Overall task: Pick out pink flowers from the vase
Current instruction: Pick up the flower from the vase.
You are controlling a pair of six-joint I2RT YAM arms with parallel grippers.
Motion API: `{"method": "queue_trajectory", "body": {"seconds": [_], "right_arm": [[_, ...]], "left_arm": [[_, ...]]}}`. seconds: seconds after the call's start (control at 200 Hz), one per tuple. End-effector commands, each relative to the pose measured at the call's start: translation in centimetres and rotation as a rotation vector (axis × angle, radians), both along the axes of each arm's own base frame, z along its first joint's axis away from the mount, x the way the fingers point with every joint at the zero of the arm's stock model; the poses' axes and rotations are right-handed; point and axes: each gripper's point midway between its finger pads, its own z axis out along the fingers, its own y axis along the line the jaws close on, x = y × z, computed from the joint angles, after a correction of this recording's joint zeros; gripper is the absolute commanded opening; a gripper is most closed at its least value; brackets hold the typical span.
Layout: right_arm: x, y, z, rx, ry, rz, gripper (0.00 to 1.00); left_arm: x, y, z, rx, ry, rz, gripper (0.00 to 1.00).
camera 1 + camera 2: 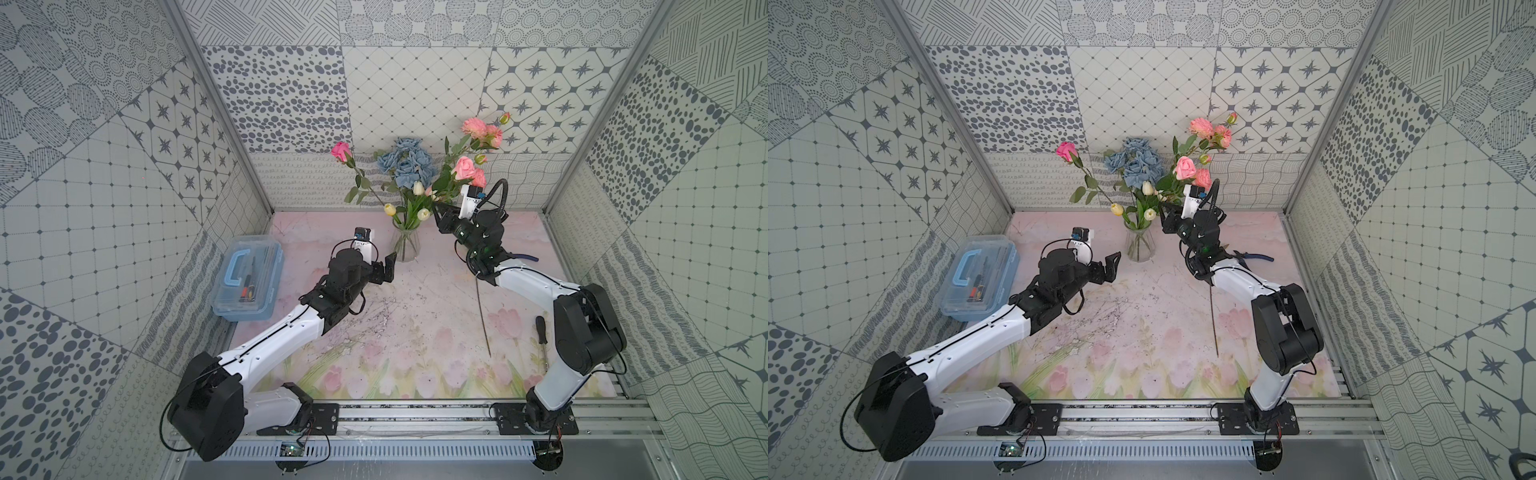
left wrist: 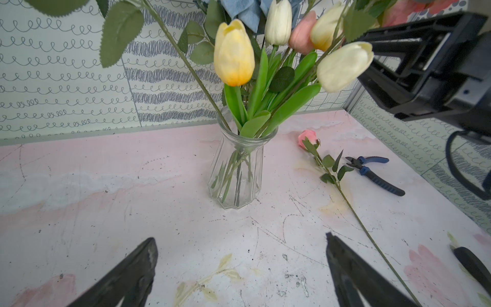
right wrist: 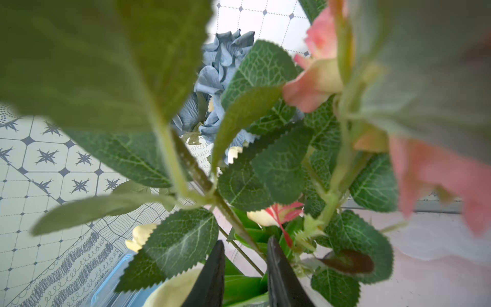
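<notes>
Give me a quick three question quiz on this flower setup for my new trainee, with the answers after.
1. True or false: the left gripper is open and not touching the vase.
2. What lies on the table beside the blue-handled pliers? A) a pink rose B) a cream tulip C) a blue rose
3. Fill in: the ___ gripper is up among the leaves above the vase.
Key: 1 true; 2 A; 3 right gripper.

pink flowers (image 3: 438,172) blurred, right hand (image 3: 245,242) cut off, grip unclear
</notes>
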Motion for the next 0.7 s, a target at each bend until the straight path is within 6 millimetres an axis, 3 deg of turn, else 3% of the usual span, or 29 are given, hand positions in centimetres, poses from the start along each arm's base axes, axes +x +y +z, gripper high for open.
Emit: {"method": "queue_trajectory", "body": {"seconds": [0.0, 0.315, 0.695], "right_arm": [[0.3, 1.1, 2.3, 0.054, -0.066, 0.022, 0.3], [1.6, 1.9, 1.9, 0.061, -0.059, 0.017, 0.29], [1.5, 2.0, 2.6, 0.05, -0.08, 0.02, 0.07]], "left_arm": [[0.6, 0.5, 1.9, -0.015, -0.077, 0.029, 0.99], [0.8, 0.4, 1.4, -0.012, -0.065, 0.026, 0.99], [0.8, 0.4, 1.3, -0.012, -0.06, 0.026, 0.99]]}}
